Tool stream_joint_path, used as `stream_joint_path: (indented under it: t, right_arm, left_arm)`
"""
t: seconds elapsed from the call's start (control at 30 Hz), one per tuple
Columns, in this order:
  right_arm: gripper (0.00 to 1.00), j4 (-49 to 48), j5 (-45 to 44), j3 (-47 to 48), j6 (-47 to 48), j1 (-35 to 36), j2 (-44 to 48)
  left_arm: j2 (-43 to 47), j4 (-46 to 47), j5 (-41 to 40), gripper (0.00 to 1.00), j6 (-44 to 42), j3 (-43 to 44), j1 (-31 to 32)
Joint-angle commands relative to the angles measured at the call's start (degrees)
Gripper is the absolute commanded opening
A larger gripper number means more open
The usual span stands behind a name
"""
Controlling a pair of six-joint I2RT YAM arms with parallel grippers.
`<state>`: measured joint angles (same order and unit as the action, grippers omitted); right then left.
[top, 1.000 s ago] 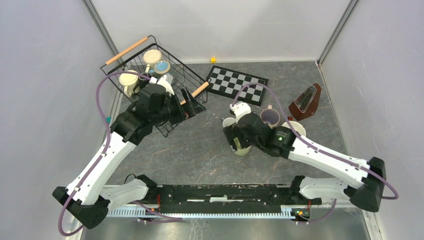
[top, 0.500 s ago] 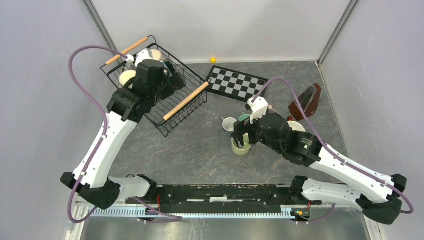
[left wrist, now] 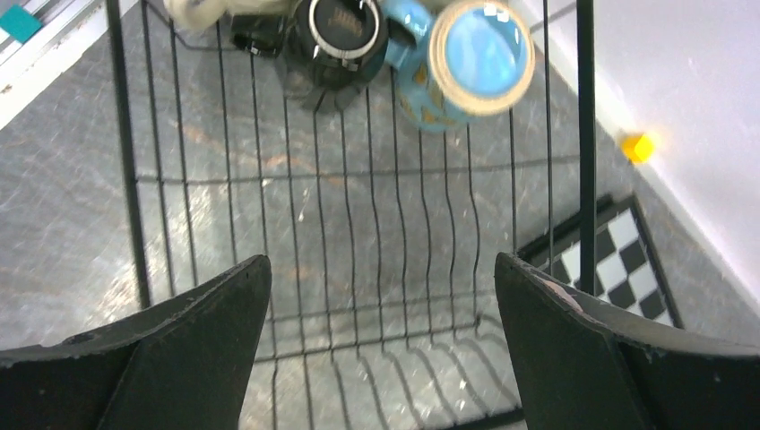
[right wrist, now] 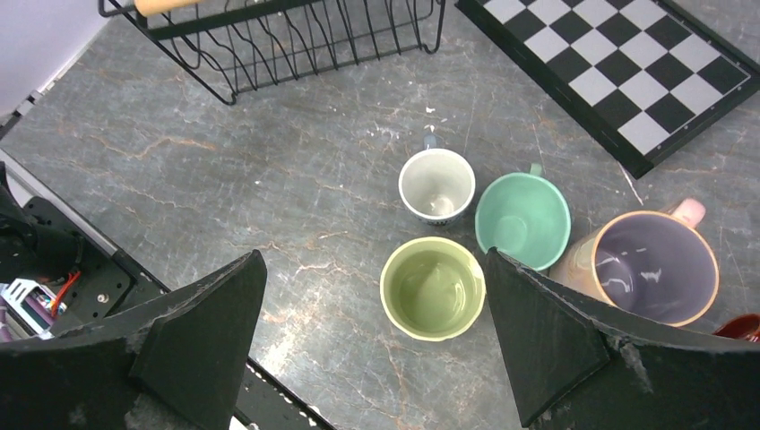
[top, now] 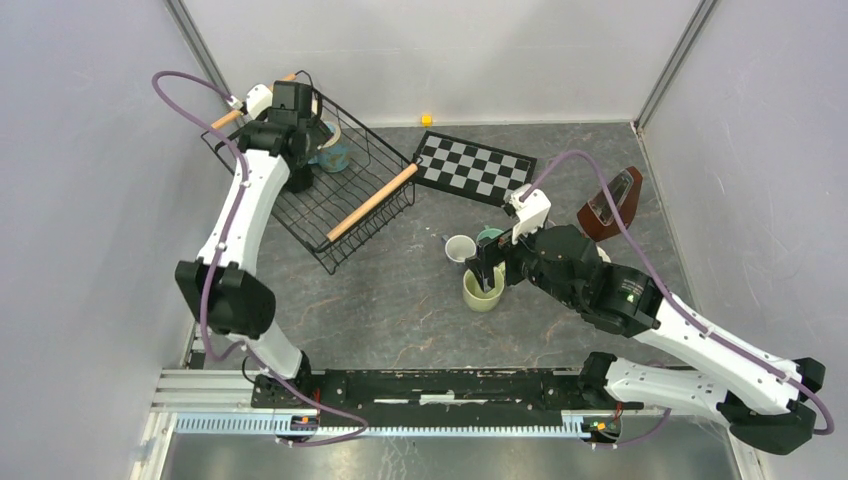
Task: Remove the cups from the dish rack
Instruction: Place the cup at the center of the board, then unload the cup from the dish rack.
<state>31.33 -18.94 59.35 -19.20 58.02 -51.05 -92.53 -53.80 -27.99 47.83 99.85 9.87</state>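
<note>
The dish rack (top: 345, 205), a black wire basket with wooden handles, stands at the back left. At its far end sit a blue cup (left wrist: 466, 63), a black cup (left wrist: 339, 36) and part of a cream cup (left wrist: 202, 11). My left gripper (left wrist: 381, 260) hangs open above the rack's bare wire floor, short of those cups. On the table stand a light green cup (right wrist: 433, 287), a white cup (right wrist: 436, 184), a teal cup (right wrist: 522, 219) and a beige-pink cup (right wrist: 650, 267). My right gripper (right wrist: 373, 255) is open above the green cup (top: 483, 290), holding nothing.
A checkered board (top: 475, 165) lies right of the rack, with a small yellow cube (top: 427, 120) by the back wall. A brown metronome (top: 612, 205) stands behind my right arm. The rack's near corner (right wrist: 296, 36) lies well to the left of the white cup.
My left arm has swung from the rack's near side to over its far corner. My right gripper has lifted away from the green cup, which stays on the table.
</note>
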Motion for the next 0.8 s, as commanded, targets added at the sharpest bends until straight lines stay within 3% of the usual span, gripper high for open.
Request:
stream_joint_path:
  t: [0.0,0.27,0.77]
  right_arm:
    - [0.98,-0.9,-0.3,3.6,2.2,0.0,0.8]
    - [0.98,0.0,1.5,4.6,3.7,-0.1,0.5]
    - [0.98,1.7,3.5,4.9,3.8,-0.1,-0.2]
  left_arm:
    - [-8.2,2.4,-0.6,1.00,4.6,8.1,-3.3]
    - [-23.7,-2.6,-2.1,1.00,7.4,22.3,-7.0]
    - [-33.4,-3.8,-2.2,1.00,10.5,28.5,-11.5]
